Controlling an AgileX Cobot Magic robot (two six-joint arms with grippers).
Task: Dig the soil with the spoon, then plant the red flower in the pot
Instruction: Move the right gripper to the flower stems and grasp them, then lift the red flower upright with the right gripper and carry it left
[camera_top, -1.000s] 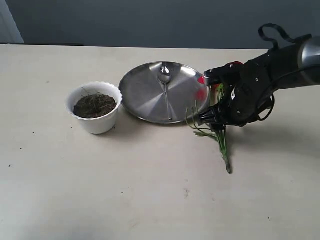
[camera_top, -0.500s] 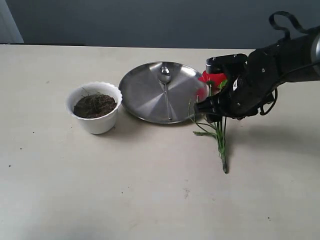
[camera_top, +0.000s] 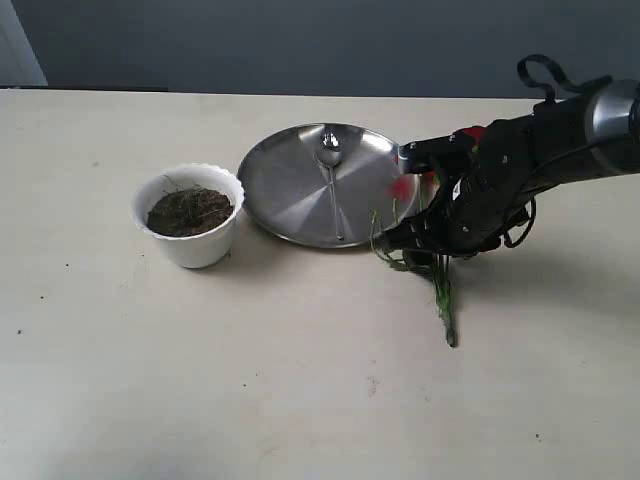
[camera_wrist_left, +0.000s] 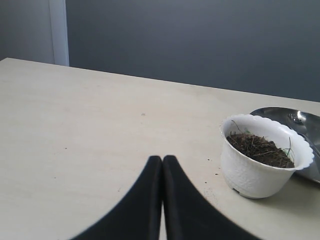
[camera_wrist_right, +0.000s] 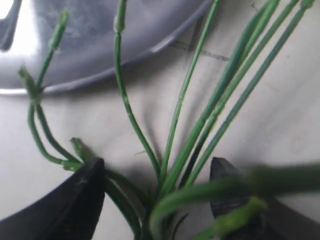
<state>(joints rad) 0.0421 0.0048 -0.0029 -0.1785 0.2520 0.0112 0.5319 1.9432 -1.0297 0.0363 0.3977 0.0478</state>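
Table: broad beige tabletop (camera_top: 250, 380) under everything.
Right arm: black right gripper (camera_top: 428, 243) low over the green stems; its jaws stand apart with the stems between them, not clamped.
Left arm: black left gripper (camera_wrist_left: 162, 165), fingers pressed together, holding nothing.
Plate: flat round steel plate (camera_top: 285, 195), beside the pot.
Pot: small white scalloped pot (camera_top: 190, 215) filled with dark brown soil (camera_top: 189, 210).
Flower: artificial red flower (camera_top: 402, 187) lying on the table at the plate's edge, under the right gripper.
Spoon: slim silver metal spoon (camera_top: 331, 180) lying on the plate.
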